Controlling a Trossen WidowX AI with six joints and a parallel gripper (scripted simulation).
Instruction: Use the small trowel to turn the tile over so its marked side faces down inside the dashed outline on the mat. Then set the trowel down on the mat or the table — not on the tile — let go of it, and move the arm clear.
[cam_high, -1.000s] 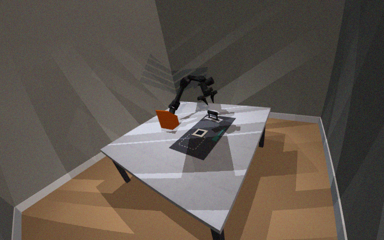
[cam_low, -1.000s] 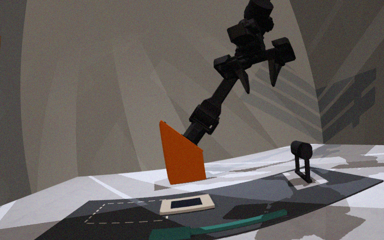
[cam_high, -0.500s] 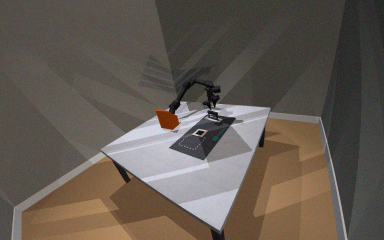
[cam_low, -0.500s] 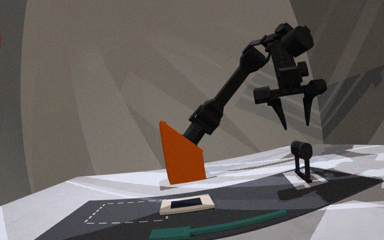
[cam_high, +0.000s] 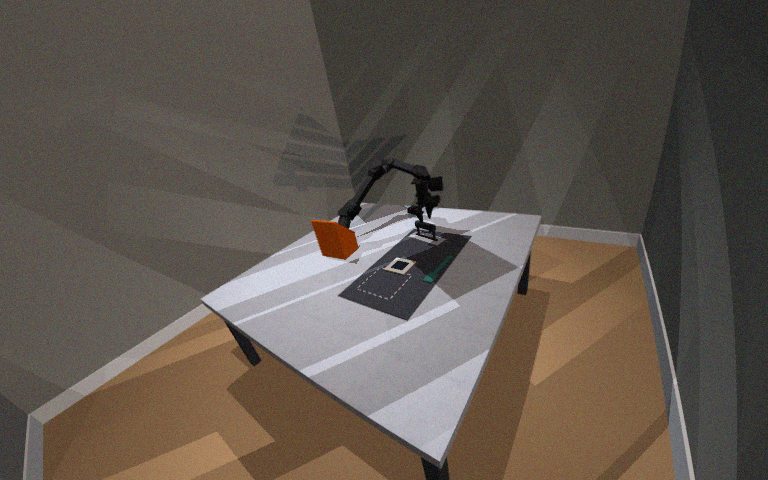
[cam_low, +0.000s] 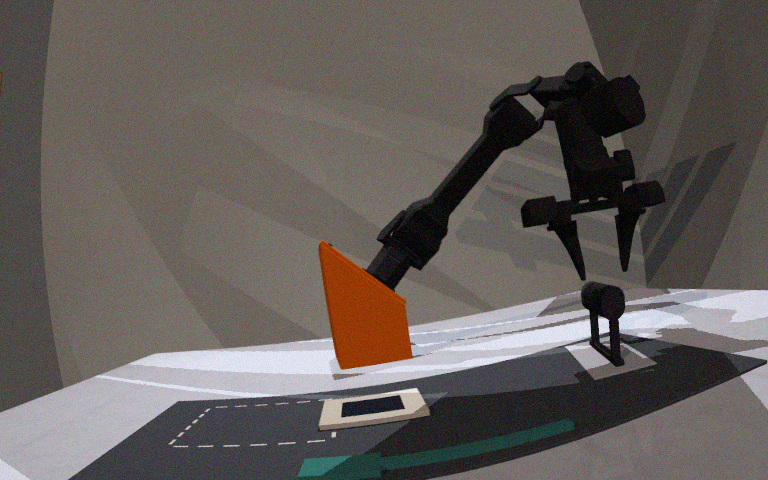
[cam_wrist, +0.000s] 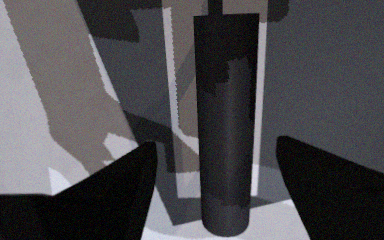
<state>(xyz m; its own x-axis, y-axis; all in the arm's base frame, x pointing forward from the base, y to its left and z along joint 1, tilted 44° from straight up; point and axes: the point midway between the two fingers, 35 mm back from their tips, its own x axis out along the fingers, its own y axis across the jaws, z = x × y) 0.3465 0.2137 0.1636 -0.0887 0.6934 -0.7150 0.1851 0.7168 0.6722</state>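
Exterior view, near to far. Teal long-handled tool lies flat along the near side of the dark mat. Beyond it, cream tile, dark marked square up, at one end of the dashed outline. Farther, black-handled trowel stands handle up, its pale plate on the mat. Gripper hangs just above, fingers apart, holding nothing. Orange base housing sits behind the tile.

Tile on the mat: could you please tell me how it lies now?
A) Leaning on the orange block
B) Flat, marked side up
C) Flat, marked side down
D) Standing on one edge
B: the tile lies flat with its dark square showing on top.
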